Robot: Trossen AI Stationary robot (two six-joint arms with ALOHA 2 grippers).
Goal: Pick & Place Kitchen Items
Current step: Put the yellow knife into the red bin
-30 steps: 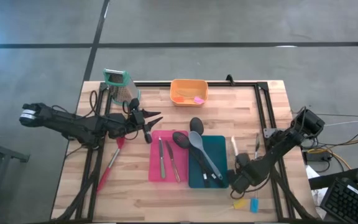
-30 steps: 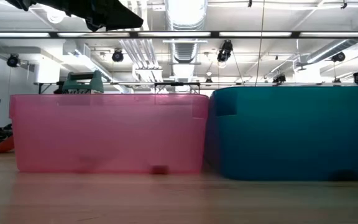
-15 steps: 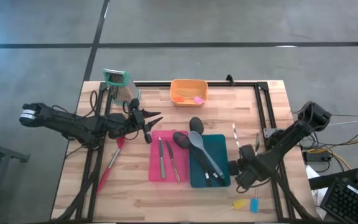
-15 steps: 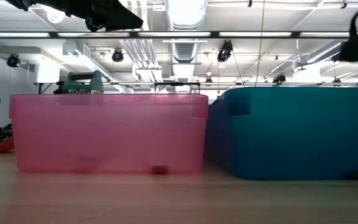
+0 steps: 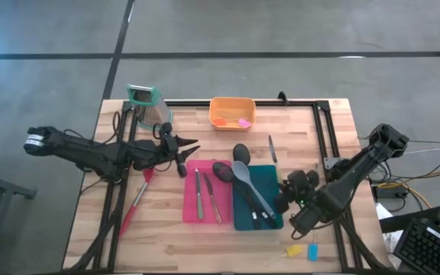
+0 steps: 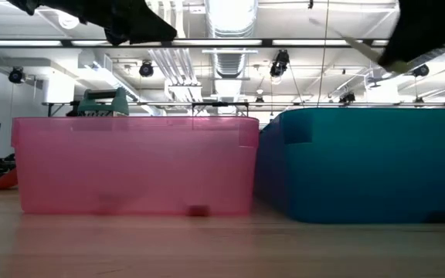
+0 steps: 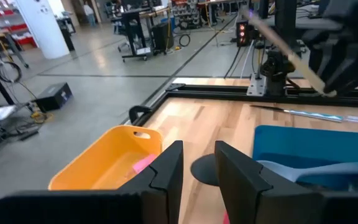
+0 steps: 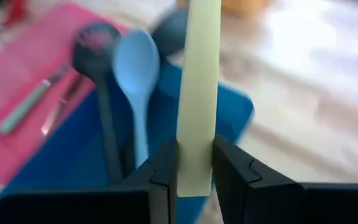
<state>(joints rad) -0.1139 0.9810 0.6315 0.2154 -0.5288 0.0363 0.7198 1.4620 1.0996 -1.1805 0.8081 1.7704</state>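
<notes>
Wooden table (image 5: 334, 126) bears pink tray (image 5: 190, 218) beside teal tray (image 5: 273, 177).

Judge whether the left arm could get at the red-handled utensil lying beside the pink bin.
Probably yes. The red-handled utensil lies uncovered on the table beside the pink bin, just below the left gripper, whose jaws hold nothing.

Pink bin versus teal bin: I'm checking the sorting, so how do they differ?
The pink bin holds slim knives; the teal bin holds long spoons whose bowls overhang its rim. Seen from the side, the pink bin is see-through, the teal bin opaque. Both are rectangular and sit side by side.
</notes>
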